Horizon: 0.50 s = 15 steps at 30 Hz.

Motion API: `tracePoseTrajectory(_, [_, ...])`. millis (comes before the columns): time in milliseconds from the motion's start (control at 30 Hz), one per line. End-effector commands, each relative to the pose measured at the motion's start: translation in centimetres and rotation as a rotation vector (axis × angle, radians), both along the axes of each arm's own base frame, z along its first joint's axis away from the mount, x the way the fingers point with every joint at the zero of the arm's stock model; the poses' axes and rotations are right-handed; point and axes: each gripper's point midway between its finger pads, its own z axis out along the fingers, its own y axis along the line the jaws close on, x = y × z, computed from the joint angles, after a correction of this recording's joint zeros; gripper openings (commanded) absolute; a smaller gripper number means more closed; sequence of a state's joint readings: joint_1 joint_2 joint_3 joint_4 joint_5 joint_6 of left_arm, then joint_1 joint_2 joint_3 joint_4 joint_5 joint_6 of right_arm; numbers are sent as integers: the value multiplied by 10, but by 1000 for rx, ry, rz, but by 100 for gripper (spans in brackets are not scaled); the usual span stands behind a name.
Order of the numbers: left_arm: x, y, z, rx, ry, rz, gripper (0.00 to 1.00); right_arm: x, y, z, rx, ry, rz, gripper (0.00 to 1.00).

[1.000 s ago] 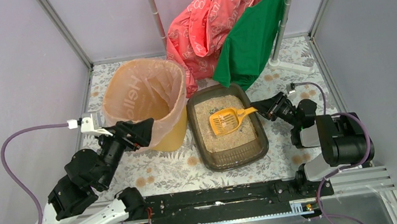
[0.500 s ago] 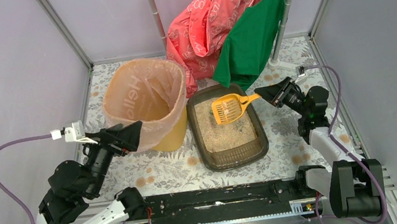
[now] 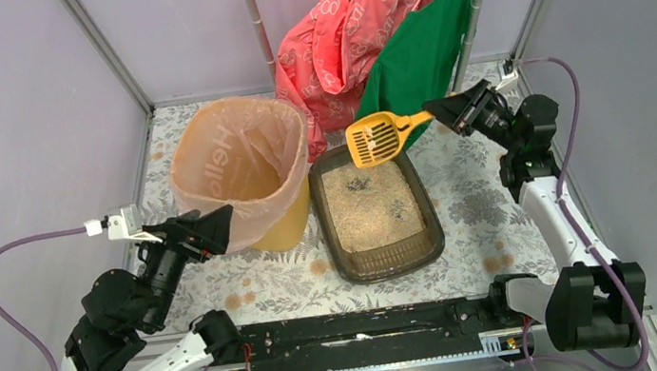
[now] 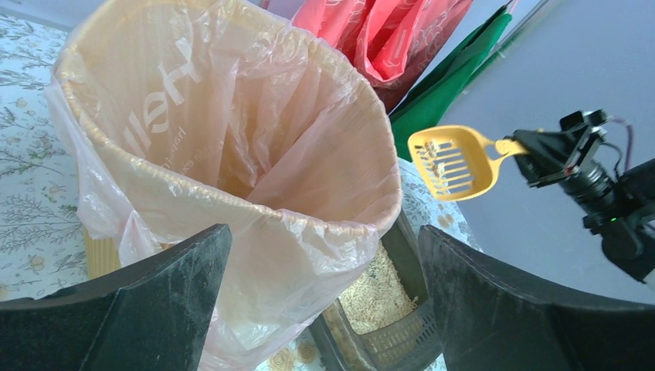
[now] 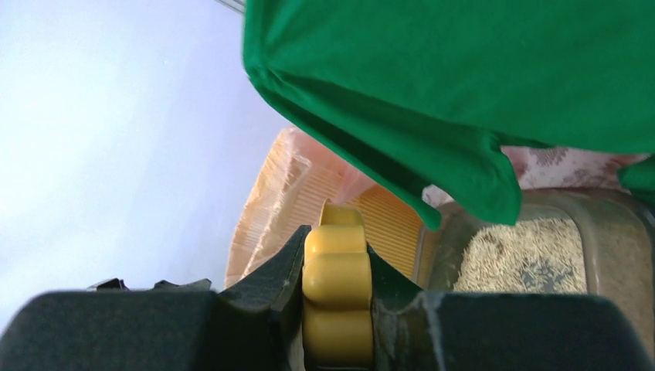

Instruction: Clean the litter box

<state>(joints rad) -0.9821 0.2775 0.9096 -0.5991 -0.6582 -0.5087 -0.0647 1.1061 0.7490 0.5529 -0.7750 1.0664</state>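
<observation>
We are lifting scoop (image 3: 376,138) up off litter box (image 3: 388,266); right gripper (image 3: 442,113) clamping its handle, heading binward (image 3: 284,230). Left gripper (image 3: 219,221) hovering wide, empty.

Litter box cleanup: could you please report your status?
Right gripper shut on scoop, held above litter box. Left gripper open beside bin. Green cloth hangs close.

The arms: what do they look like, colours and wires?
The left arm and right arm have chunky black joints and white lower links. A purple cable loops to each wrist. The left gripper and right gripper are black and wedge-shaped.
</observation>
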Motion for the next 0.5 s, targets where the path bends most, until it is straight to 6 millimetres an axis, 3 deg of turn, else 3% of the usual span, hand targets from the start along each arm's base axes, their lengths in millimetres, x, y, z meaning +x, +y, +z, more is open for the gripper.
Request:
tracePoseTrajectory(0, [1, 6, -9, 26, 1, 25, 99, 7, 8, 51, -9, -92, 10, 0])
tracePoseTrajectory(100, [1, 6, -11, 32, 2, 26, 99, 16, 15, 73, -23, -125, 16, 0])
tracePoseTrajectory(267, [1, 9, -12, 39, -2, 35, 99, 26, 53, 107, -23, -172, 89, 0])
tracePoseTrajectory(467, [-4, 22, -13, 29, -2, 57, 99, 41, 113, 120, -50, -183, 175, 0])
